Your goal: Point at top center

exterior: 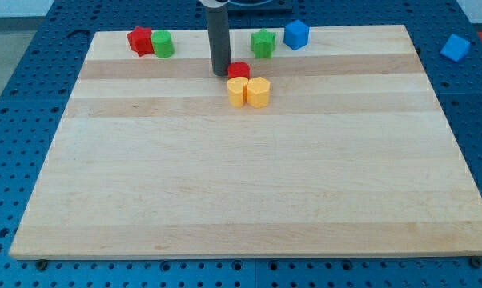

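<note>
My tip point(220, 74) near board's point(225, 200) top centre; touching red cylinder point(238, 70)

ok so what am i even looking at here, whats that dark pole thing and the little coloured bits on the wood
The dark pole is the end of a robot arm. It has no pincer, only a straight rod, and nothing is held. Its lower end, my tip, slides along the wooden board and nudges blocks about. There is one camera, looking down at the board from its near edge.

My tip is near the view's top centre, just left of a red block. Two yellow blocks sit side by side right below that red one. At the top left, another red block sits against a green block. At the top right are a second green block and a blue cube. Another blue block lies off the board, on the blue perforated table.
</note>
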{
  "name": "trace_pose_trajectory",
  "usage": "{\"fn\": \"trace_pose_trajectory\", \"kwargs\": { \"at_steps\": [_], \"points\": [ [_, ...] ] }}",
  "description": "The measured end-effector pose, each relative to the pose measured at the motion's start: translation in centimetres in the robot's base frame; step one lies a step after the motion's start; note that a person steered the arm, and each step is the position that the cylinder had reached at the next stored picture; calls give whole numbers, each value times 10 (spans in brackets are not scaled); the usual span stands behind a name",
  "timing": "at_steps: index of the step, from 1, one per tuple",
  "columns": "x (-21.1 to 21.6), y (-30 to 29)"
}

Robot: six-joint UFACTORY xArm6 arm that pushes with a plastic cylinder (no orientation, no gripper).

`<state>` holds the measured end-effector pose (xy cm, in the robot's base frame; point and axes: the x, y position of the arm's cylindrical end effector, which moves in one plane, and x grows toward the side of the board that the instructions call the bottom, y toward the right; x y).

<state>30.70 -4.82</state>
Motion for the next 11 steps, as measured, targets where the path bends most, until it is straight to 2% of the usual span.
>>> {"fn": "trace_pose_trajectory", "kwargs": {
  "at_steps": [2,3,4,5,10,11],
  "points": [
    [1,0],
    [-41,-43],
    [-100,-36],
    [-114,-20],
    [-99,20],
    [-93,67]
  ]
}}
